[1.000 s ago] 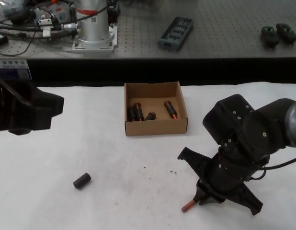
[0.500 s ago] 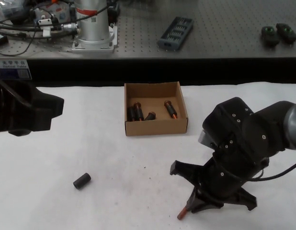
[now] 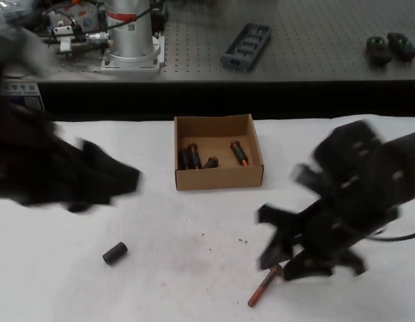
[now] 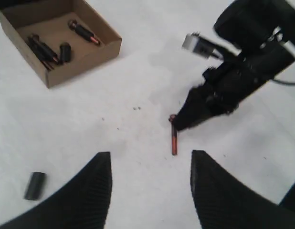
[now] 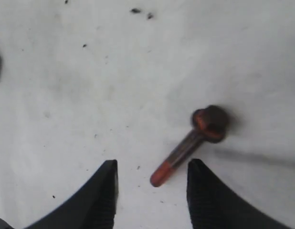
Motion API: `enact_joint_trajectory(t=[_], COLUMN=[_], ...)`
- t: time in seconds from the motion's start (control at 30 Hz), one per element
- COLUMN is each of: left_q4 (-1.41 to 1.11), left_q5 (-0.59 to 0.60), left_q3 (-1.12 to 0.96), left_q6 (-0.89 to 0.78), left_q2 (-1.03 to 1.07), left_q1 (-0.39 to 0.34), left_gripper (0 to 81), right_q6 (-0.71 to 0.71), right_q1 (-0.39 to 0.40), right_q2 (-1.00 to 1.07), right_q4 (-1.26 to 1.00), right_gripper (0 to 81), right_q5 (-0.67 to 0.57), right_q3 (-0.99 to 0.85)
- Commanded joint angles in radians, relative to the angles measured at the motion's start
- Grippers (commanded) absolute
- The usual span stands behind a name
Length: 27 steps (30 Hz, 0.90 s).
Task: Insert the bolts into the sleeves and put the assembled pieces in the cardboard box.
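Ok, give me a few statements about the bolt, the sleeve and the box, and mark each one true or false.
1. The bolt lies loose on the white cloth. True.
2. The cardboard box holds several pieces. True.
3. The sleeve sits inside the cardboard box. False: it lies on the white cloth, apart from the box.
4. The right pincer is shut on the bolt. False: it is open, with the bolt lying free by its fingertips.
5. The left pincer is open. True.
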Motion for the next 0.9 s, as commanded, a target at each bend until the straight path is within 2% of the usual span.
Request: enact_joint_trajectory(t=[0.0, 0.1, 0.2, 0.3, 0.57, 0.87], left_q4=[-0.066, -0.150, -0.235, -0.233, -0.112, -0.106], left_q5=[-0.013, -0.118, -0.128, -0.128, -0.202, -0.219], left_q3=[-0.008, -0.010, -0.012, -0.047, -0.227, -0.375], left_q6=[-0.051, -0.054, -0.058, -0.049, 0.070, 0.061], left_q2=[0.135, 0.241, 0.347, 0.466, 0.699, 0.849], left_q1=[-0.114, -0.214, -0.281, -0.324, -0.357, -0.369], left_gripper=[37.8, 37.8, 37.8, 37.8, 37.8, 37.8], right_q6=[-0.101, -0.201, -0.240, -0.240, -0.239, -0.279], right_q1=[-0.046, -0.116, -0.153, -0.158, -0.158, -0.158], right_q2=[-0.060, -0.166, -0.262, -0.327, -0.410, -0.424], right_q4=[0.061, 0.123, 0.143, 0.141, 0.144, 0.188], right_gripper=[26.6, 25.9, 25.9, 25.9, 25.9, 25.9], right_q5=[0.034, 0.095, 0.110, 0.136, 0.139, 0.139], right_q3=[-0.003, -0.003, -0.003, -0.003, -0.003, -0.003])
